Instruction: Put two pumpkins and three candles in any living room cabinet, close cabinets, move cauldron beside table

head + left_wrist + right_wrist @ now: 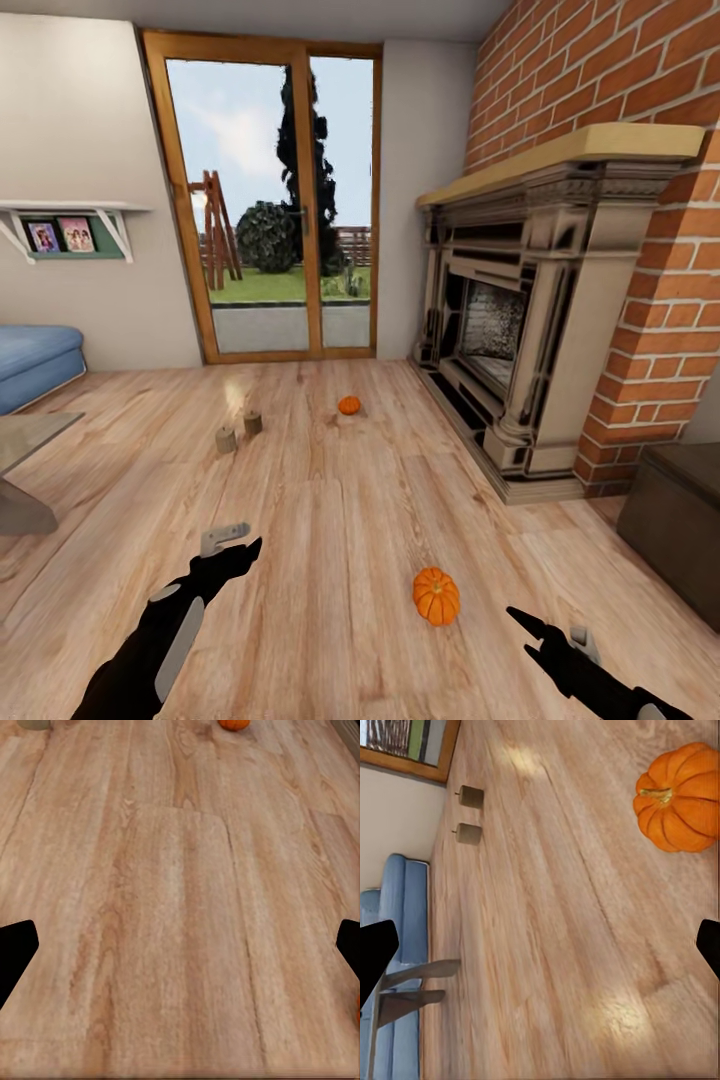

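Observation:
On the plank floor, one orange pumpkin (pixel 437 596) (pixel 679 795) lies near me, between my two arms. A second pumpkin (pixel 349 405) (pixel 234 724) lies farther off toward the glass door. Two beige candles (pixel 226 440) (pixel 253 423) (pixel 471 795) (pixel 469 833) stand upright side by side, left of the far pumpkin. My left gripper (pixel 240 548) (pixel 180 949) hangs open above bare floor. My right gripper (pixel 525 620) (pixel 540 949) is open too, just right of the near pumpkin and apart from it. The dark brown cabinet (pixel 675 530) sits at the right edge. The cauldron is out of view.
A stone fireplace (pixel 530 320) on a brick chimney lines the right side, beside the cabinet. The grey table (pixel 20 440) (pixel 412 982) and blue sofa (pixel 35 360) (pixel 397 907) are at the left. A glass door (pixel 275 200) closes the far wall. Open floor lies between.

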Robot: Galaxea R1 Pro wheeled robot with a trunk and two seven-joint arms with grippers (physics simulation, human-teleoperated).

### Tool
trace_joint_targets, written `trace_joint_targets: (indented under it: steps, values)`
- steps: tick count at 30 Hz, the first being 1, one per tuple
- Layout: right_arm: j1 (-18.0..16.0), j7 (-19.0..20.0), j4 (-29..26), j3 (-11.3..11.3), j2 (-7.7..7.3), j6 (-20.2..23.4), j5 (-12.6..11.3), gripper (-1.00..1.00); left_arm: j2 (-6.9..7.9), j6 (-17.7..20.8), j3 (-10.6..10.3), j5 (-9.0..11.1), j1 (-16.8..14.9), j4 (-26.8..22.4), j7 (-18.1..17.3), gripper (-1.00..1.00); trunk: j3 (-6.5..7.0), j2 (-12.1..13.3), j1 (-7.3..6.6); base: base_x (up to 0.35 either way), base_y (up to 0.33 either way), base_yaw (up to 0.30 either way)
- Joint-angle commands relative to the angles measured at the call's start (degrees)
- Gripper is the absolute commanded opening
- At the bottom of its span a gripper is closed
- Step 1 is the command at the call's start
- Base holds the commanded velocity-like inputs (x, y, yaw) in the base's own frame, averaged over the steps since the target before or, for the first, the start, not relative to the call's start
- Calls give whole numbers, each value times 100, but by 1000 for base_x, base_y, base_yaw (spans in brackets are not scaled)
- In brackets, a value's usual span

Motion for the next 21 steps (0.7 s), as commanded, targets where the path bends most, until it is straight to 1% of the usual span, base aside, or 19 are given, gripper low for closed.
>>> trace_joint_targets:
  steps: [1, 21]
  values:
    - [-3, 7, 2, -11, 7, 46, -34, 100, -2, 36, 12, 42, -2, -7, -23, 100, -29, -4, 1, 0, 0, 0]
    - [-3, 14, 3, -20, 25, 36, -44, 100, -2, 0, 4, 42, -2, -13, -40, 100, -472, -31, 53, 0, 0, 0]
